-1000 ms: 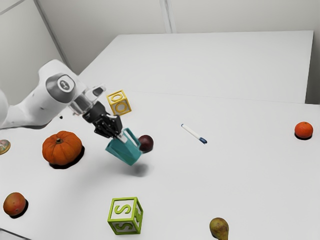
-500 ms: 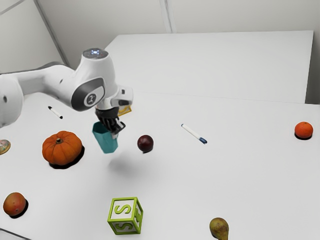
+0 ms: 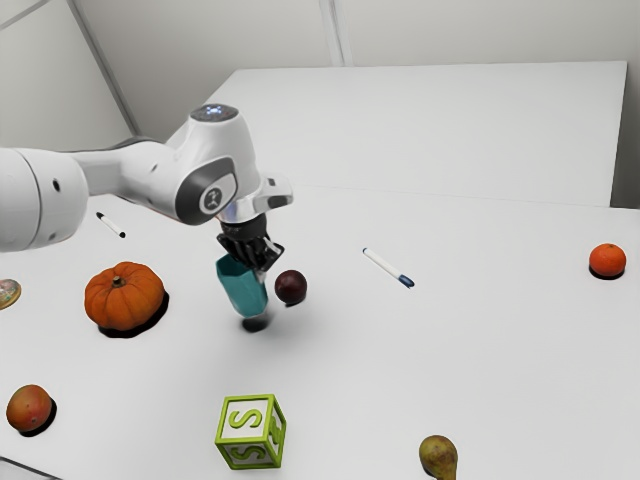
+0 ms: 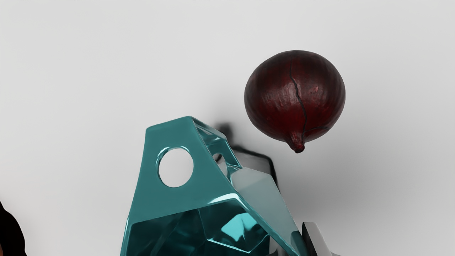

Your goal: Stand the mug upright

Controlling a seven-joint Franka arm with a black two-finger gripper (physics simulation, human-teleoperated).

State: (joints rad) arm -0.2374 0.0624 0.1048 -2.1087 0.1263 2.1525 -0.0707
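Glossy teal faceted mug (image 3: 243, 290) leans, mouth upward, low over white table (image 3: 450, 360). Black two-finger gripper (image 3: 262, 270): jaws nearly closed, pinching its wall. Risks — release at this lean may topple it; sideways swing may strike round dark-red onion (image 3: 291, 287).

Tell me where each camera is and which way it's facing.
Exterior view: beside the arm, looking down across the table; the arm enters from the exterior view's left, its gripper at the mug.
Wrist view: on the arm's hand, looking past the fingers toward the table; a fingertip shows at the bottom edge, beside the mug.
Shared: both views show the mug, the onion and part of the gripper.
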